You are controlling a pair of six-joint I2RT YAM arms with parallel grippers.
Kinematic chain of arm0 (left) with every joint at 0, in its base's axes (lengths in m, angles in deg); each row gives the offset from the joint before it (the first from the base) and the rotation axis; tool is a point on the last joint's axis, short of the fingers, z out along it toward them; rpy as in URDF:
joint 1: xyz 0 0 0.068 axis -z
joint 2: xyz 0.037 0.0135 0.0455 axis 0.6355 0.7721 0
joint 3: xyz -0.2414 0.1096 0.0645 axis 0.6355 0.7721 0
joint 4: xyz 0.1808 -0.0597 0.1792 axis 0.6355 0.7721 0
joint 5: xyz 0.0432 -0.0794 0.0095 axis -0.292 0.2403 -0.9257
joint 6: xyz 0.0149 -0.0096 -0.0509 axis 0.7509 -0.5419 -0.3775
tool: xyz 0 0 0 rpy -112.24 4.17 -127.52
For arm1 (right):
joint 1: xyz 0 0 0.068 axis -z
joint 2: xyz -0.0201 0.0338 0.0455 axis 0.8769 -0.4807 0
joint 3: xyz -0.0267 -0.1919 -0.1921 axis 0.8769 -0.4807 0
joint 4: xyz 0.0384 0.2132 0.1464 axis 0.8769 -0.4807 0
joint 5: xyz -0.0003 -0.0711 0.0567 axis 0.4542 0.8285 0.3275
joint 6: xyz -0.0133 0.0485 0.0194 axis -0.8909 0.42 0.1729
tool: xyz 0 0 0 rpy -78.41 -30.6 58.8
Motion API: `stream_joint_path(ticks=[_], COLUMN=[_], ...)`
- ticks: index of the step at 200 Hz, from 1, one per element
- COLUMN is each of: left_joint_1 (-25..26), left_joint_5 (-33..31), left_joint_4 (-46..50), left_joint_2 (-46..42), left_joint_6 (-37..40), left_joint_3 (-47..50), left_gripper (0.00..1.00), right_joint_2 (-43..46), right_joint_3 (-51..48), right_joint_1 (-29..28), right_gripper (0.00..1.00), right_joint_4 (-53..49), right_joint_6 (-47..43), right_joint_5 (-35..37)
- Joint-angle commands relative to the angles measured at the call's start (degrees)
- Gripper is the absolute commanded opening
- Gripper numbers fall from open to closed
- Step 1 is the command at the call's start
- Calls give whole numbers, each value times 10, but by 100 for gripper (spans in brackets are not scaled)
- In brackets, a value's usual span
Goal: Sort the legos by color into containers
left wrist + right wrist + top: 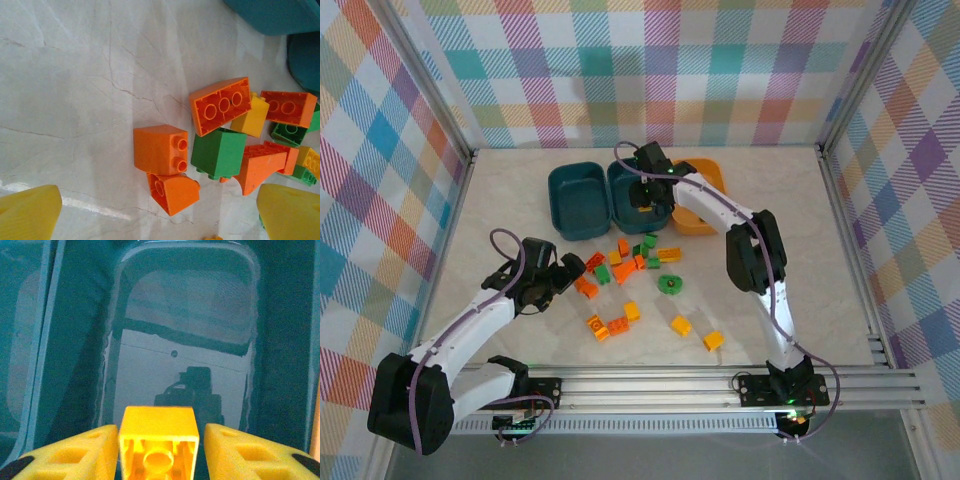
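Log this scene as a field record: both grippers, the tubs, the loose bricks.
left gripper: open, low over orange bricks at the pile's left edge
right gripper: above middle teal tub, yellow brick between its fingers, grip unclear
left teal tub: looks empty
orange-yellow tub: partly hidden, no brick seen
loose bricks: orange, yellow, green, scattered on table before the tubs

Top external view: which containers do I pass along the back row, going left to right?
left dark teal tub → middle dark teal tub → orange-yellow tub
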Motion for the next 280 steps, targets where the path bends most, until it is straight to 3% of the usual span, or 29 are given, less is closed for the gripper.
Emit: stream_joint_path(ticks=[1, 28, 72, 111, 141, 183, 280], left_joint_1=[-6, -6, -4, 0, 10, 22, 22], left_joint_5=[19, 34, 82, 135, 159, 137, 130], left_joint_4=[15, 13, -34, -101, -127, -88, -65], left_joint_2=[1, -14, -39, -21, -19, -59, -74], left_joint_6=[16, 14, 2, 1, 1, 10, 13], left_joint_3=[-20, -19, 18, 46, 42, 37, 36], left_gripper=[100, 100, 100, 100, 100, 100, 100], right_joint_2=[17, 100, 319, 403, 387, 328, 275], right_joint_3=[11, -48, -350, -525, -535, -529, -522], right_joint_1=[-1, -4, -34, -60, -87, -95, -106], right_gripper=[54, 57, 62, 75, 81, 83, 75], right_joint_4=[-26, -11, 82, 80, 52, 39, 48], right_joint_6=[-11, -7, 7, -10, -41, -64, -90], right_joint_5=[-14, -7, -24, -74, -85, -33, 6])
